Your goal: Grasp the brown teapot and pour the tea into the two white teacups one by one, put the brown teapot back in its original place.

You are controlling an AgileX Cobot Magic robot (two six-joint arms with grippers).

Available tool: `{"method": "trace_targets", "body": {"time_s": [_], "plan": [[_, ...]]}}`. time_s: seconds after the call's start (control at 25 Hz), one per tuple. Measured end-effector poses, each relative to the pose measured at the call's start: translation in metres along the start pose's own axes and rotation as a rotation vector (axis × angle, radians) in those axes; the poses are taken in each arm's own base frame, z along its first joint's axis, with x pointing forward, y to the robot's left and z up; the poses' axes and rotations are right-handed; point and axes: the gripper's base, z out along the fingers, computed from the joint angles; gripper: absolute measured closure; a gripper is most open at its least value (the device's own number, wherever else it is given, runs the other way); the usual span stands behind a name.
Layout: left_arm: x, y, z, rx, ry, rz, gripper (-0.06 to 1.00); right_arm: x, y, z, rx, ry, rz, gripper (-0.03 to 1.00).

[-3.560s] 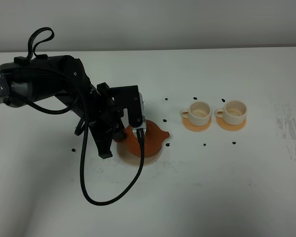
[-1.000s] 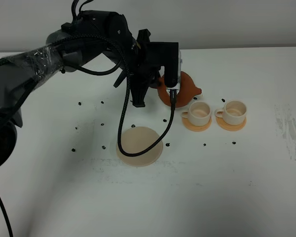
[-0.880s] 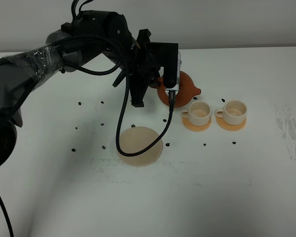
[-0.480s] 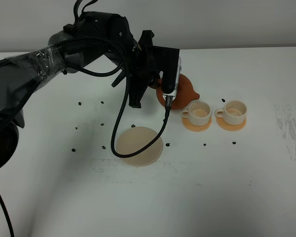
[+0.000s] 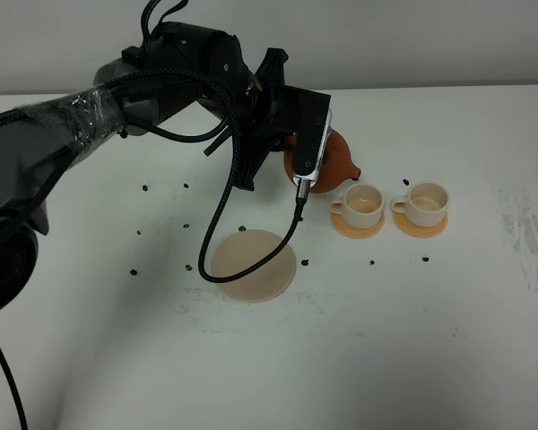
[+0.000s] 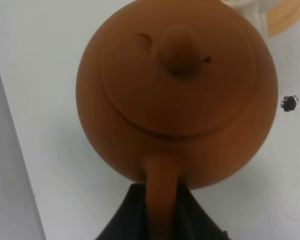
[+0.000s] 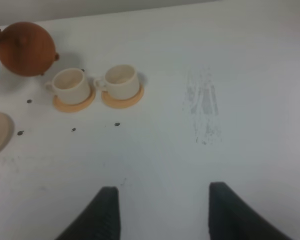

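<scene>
The brown teapot (image 5: 334,162) hangs in the air, tipped with its spout down toward the nearer of the two white teacups (image 5: 363,201). My left gripper (image 6: 162,212) is shut on the teapot's loop handle (image 6: 162,185), and the lid knob (image 6: 182,52) faces the wrist camera. The other white teacup (image 5: 426,203) stands just to the right. Each cup rests on a small orange coaster (image 5: 354,228). The pale beige disc (image 5: 253,264), the original place, lies bare to the lower left. My right gripper (image 7: 162,215) stands open over bare table, far from the cups (image 7: 70,85).
Small black specks (image 5: 304,262) dot the white table (image 5: 386,340) around the disc and cups. A scuffed grey patch (image 5: 524,237) marks the right side. The left arm's black cable (image 5: 224,224) loops down over the disc.
The teapot, lifted off the beige disc earlier, has tipped further forward in the last second, with its spout lower over the nearer cup. The left wrist has rolled with it.
</scene>
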Motion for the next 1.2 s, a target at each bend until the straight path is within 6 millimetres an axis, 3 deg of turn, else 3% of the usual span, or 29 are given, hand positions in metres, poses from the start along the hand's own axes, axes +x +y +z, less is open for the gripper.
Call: {"method": "trace_targets", "body": {"time_s": [1.2], "plan": [[-0.002, 0.0034, 0.0003, -0.044, 0.026, 0.18, 0.86, 0.0, 0.0, 0.0, 0.0, 0.0, 0.0, 0.57]]}}
